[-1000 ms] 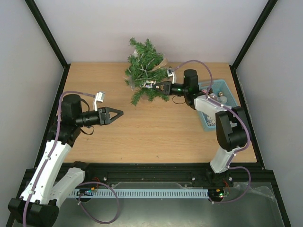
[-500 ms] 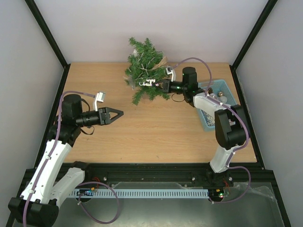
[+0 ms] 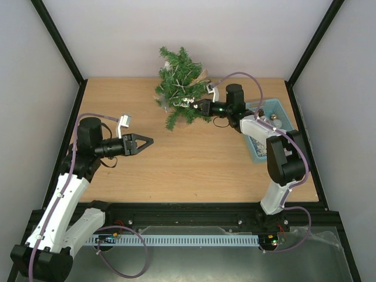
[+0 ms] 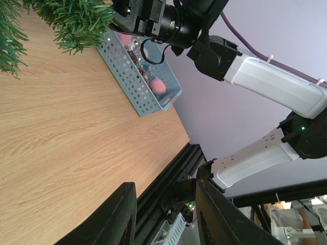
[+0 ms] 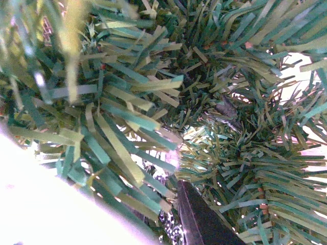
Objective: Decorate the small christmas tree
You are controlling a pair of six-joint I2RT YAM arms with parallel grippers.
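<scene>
Right tool (image 3: 197, 106) sits buried in small dark-green bushy artificial christmas tree (image 3: 178, 82), upper centre; its opening cannot be told. Left tool (image 3: 148, 142) stands part-open, empty, above wooden bench (image 3: 194, 167), centre left.

On table (image 3: 194, 170): small christmas tree (image 3: 181, 82) at 12 o'clock, far edge. basket (image 3: 288, 117) at 3 o'clock by the right edge, ornaments (image 4: 158, 86) in it. right gripper (image 3: 194, 104) in the branches at the tree's 4 o'clock, between tree and basket. left gripper (image 3: 147, 141) over the table at 9 o'clock, well apart from the tree.
</scene>
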